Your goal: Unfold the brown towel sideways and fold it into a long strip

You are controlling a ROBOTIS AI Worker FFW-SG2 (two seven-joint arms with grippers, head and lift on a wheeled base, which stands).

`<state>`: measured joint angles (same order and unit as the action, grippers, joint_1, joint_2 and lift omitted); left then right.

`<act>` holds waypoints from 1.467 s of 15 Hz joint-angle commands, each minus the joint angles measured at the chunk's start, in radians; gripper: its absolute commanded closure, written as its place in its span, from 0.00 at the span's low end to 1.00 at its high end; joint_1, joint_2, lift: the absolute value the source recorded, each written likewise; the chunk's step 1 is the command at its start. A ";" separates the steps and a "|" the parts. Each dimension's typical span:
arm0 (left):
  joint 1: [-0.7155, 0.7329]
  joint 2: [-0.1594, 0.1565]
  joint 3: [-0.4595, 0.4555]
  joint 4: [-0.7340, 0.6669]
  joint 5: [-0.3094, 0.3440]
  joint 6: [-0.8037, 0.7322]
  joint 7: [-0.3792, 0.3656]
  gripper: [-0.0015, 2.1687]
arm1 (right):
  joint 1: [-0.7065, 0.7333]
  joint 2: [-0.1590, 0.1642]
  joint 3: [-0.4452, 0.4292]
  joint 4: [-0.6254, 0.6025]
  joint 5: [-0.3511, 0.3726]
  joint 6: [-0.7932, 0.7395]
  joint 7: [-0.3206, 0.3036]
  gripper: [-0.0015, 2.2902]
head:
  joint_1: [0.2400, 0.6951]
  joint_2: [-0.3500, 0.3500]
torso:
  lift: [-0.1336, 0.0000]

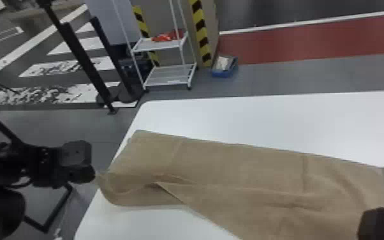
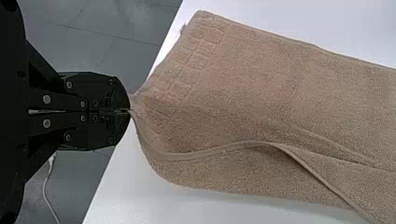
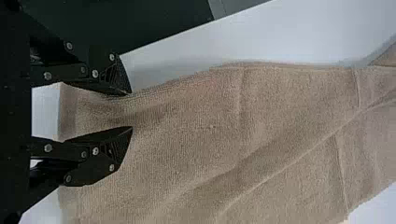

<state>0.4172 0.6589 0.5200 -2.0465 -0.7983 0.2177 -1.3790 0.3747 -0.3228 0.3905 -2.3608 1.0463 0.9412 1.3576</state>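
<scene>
While the left gripper [image 2: 128, 111] pinches the brown towel [image 1: 232, 166] at the left edge of the tabletop [image 1: 264, 118] and the right gripper [image 3: 130, 111] gapes at its other end, unfolding looks done but the strip unfinished.

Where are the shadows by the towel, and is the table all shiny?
Left wrist view: a faint, soft shadow on the white table along the edge of the brown towel. Right wrist view: a soft grey shadow on the table beside the towel. Head view: the table looks bright and pale, with no sharp glare spot.
</scene>
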 commanded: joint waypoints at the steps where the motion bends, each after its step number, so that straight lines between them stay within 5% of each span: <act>1: -0.001 0.004 0.002 -0.001 0.001 0.000 -0.003 0.83 | 0.010 -0.012 -0.076 -0.051 -0.042 0.000 0.009 0.34 | 1.00 1.00 | 0.06; 8: -0.005 0.001 -0.002 0.002 0.001 0.000 -0.006 0.83 | 0.043 -0.045 -0.117 -0.078 -0.045 0.006 0.009 0.34 | 1.00 1.00 | 0.06; 14: -0.001 0.005 0.002 0.008 0.002 0.000 -0.008 0.83 | 0.059 -0.058 -0.150 -0.112 -0.040 -0.003 0.009 0.65 | 1.00 1.00 | 0.06; 18: -0.035 0.010 -0.002 0.002 -0.001 -0.016 -0.045 0.83 | 0.035 -0.055 -0.303 -0.117 -0.180 -0.015 0.009 0.65 | 1.00 1.00 | 0.06; 22: -0.135 0.025 -0.038 0.032 -0.010 -0.013 -0.060 0.83 | -0.049 -0.045 -0.354 -0.074 -0.259 -0.064 0.009 0.65 | 1.00 1.00 | 0.06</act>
<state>0.3208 0.6775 0.4994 -2.0319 -0.8066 0.2038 -1.4403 0.3572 -0.3730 0.0541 -2.4547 0.8215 0.8831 1.3576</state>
